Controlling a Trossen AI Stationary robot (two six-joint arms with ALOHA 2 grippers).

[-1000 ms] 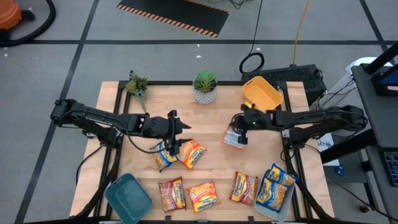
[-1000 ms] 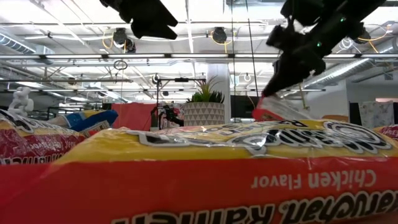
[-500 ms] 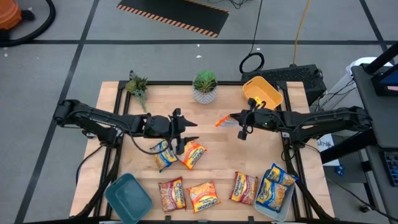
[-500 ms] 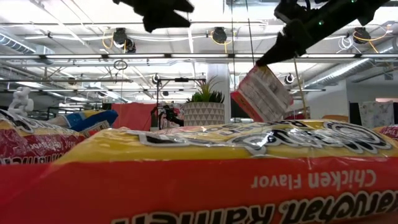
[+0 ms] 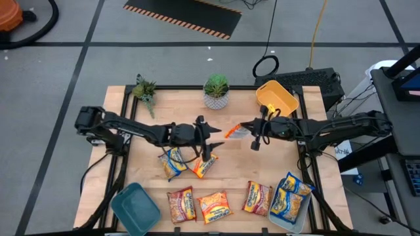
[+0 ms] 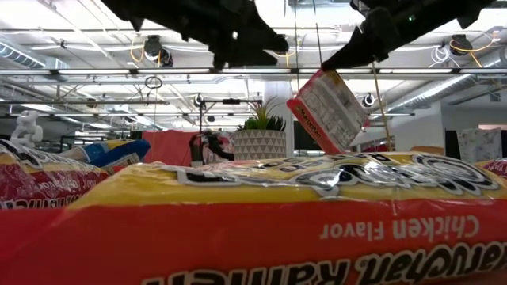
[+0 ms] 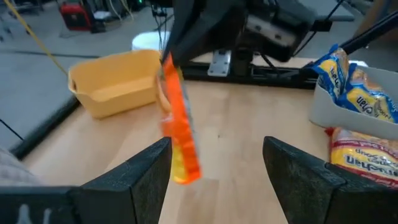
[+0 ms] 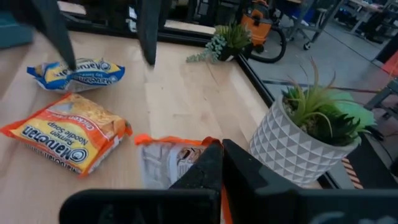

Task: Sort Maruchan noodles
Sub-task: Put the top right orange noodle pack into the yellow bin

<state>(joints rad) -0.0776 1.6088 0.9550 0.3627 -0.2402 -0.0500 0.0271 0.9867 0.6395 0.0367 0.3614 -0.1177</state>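
Your right gripper (image 5: 253, 133) has its jaws clamped on an orange noodle packet (image 5: 231, 130), hanging mid-frame above the bench (image 5: 230, 170); bring the left gripper (image 5: 211, 148), jaws wide and empty, squarely around it before releasing

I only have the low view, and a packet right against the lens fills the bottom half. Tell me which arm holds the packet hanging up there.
Observer: The right pincer, shut on the held packet; it hangs over the table's middle, near the yellow bin.
Operator: Report the other arm.
Observer: The left pincer is open and empty, pointing at the held packet from the other side, with a gap between them.
Operator: Say what lies under it.
Observer: A blue-and-yellow packet and an orange packet lie flat on the wood beneath the left arm.
Operator: Tell me what's sorted.
Observer: The pale bin at the near right corner holds blue-and-yellow packets; the teal bin looks empty.
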